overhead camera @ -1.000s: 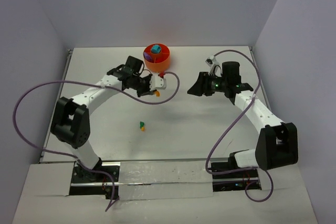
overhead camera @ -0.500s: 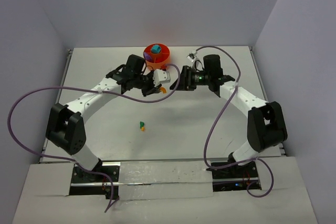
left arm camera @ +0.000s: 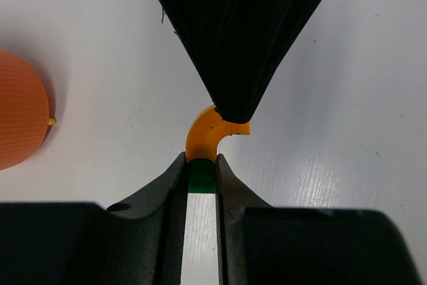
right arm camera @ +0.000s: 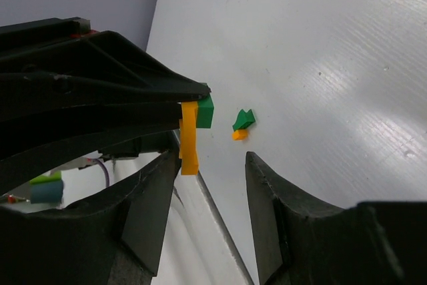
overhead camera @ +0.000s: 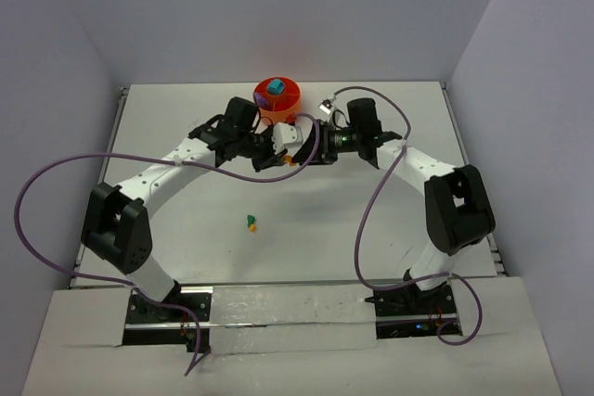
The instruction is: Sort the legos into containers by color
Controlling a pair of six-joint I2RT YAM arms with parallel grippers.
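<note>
- Top external view: the left gripper (overhead camera: 281, 155) and the right gripper (overhead camera: 304, 150) meet almost tip to tip above the tabletop (overhead camera: 306, 248), just in front of the orange tub (overhead camera: 288, 110).
- The tub stands at the far middle of the tabletop. A teal brick (overhead camera: 275, 88) lies in one of its compartments.
- Left wrist view: the left jaws are clamped on a small green brick (left arm camera: 201, 177), which sits squeezed between the two fingertips.
- An orange arch piece (left arm camera: 203, 135) is joined to the green brick and curves up and to the right, past the fingertips.
- A black finger of the right gripper comes down from the top of this view, and its tip lies at the free end of the arch. Whether it touches the arch cannot be told.
- The rounded side of the tub shows at the left edge of this view, apart from the held pieces.
- Right wrist view: the right jaws stand apart, with nothing gripped between them.
- The held green brick and orange arch hang just above the tip of one of the right gripper's fingers (right arm camera: 150, 225), on the edge of the gap.
- A loose green and orange pair (overhead camera: 251, 222) lies on the tabletop nearer the arm bases, well apart from the tub and from both grippers. It also shows beyond the open jaws in the right wrist view.
</note>
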